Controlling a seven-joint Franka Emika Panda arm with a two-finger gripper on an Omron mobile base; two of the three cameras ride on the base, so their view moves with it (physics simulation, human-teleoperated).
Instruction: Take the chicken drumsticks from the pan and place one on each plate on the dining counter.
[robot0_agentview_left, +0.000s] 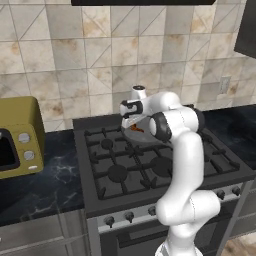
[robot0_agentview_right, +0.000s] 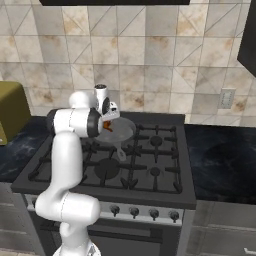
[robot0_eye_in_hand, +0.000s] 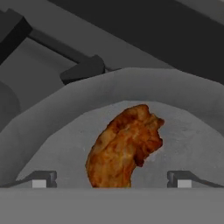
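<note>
While our gripper (robot0_eye_in_hand: 111, 178) hangs open over a chicken drumstick (robot0_eye_in_hand: 124, 146) in the pan (robot0_agentview_right: 125, 131) (nothing lifted yet), we judge both deliveries remain

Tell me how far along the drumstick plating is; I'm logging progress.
Nothing looks delivered yet. A drumstick lies in the pan on the stove. In hand: the open gripper hangs just above that drumstick, fingertips either side, nothing gripped. Left: grasping it, carrying it to a plate, then the second piece.
</note>
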